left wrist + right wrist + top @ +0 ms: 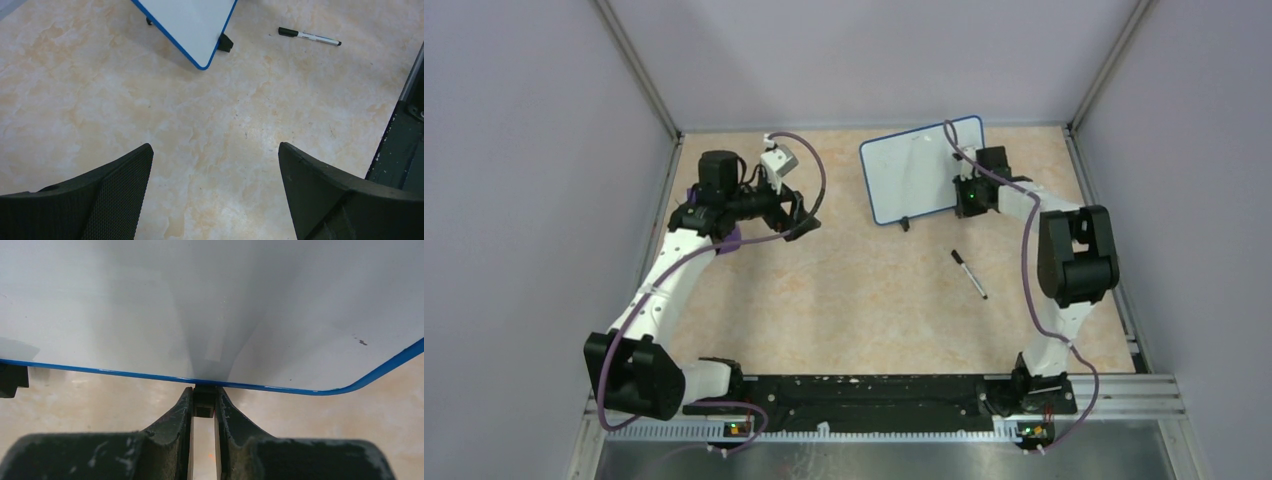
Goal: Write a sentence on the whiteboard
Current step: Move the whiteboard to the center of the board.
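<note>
**Inspector:** Position of the whiteboard?

**Assessor:** It is found propped on the table, its blue frame and white face seen from all three views.

**Inspector:** Right gripper?

**Assessor:** It is recorded at the whiteboard's lower edge, near its right corner. The fingers are clenched on a small black foot under the blue frame. A few dark specks are noted on the white face by the rounded corner.

**Inspector:** Left gripper?

**Assessor:** Released, jaws spread wide, held over the table well left of the whiteboard.

**Inspector:** Other items?

**Assessor:** A black-capped marker is noted lying just in front of the whiteboard, apart from both grippers.
</note>
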Motion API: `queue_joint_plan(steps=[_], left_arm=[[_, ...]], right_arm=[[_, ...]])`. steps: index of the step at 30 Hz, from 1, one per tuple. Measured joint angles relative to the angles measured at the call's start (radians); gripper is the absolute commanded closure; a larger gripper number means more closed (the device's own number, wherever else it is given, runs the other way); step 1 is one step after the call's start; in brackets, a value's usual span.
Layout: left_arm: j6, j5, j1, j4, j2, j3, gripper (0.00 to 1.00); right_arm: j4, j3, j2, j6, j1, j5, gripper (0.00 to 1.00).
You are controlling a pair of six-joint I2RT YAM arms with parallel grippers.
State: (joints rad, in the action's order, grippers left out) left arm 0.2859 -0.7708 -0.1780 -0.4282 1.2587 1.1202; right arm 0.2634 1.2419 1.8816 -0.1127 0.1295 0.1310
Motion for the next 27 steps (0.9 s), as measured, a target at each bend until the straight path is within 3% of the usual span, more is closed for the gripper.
queue_joint_plan(steps=[13, 27], left_arm=[[-0.098, 0.000, 0.000, -0.005, 0.000, 0.079, 0.01], [-0.146, 0.000, 0.000, -0.005, 0.000, 0.083, 0.01]], right_arm=[[0.037, 0.016, 0.005, 0.053, 0.196, 0.057, 1.00], [0.011, -0.273, -0.224, 0.087, 0.216, 0.066, 1.00]])
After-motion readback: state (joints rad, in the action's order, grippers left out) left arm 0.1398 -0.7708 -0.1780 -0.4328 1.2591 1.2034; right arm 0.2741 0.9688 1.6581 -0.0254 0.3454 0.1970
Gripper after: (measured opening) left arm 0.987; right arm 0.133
